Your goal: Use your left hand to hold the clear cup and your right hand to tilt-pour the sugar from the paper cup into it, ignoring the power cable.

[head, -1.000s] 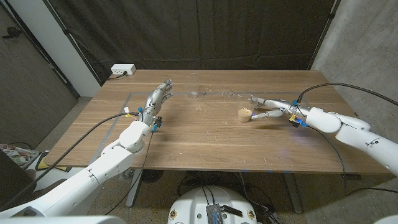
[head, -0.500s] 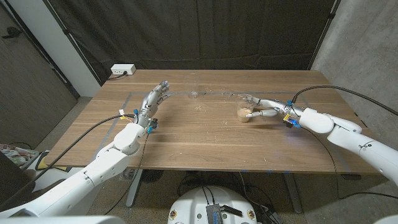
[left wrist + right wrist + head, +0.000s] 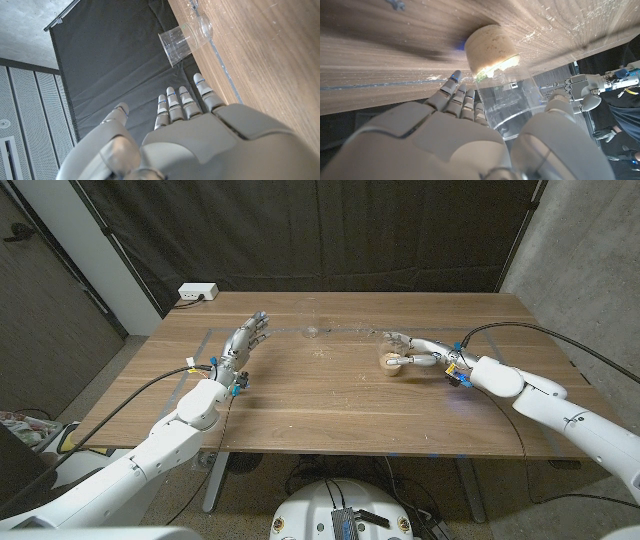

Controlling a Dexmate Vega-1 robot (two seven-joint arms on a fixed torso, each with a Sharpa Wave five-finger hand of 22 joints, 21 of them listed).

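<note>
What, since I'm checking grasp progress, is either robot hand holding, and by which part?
Left robot hand: nothing, fingers apart. Right robot hand flanks the paper cup at its sides; grip cannot be told.

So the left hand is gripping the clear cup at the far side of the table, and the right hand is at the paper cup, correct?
Not quite. The left hand holds nothing: the left wrist view shows its fingers straight and apart, with a gap between the fingertips and the clear cup. The cup does stand at the far side of the table, and the right hand is at the paper cup.
</note>
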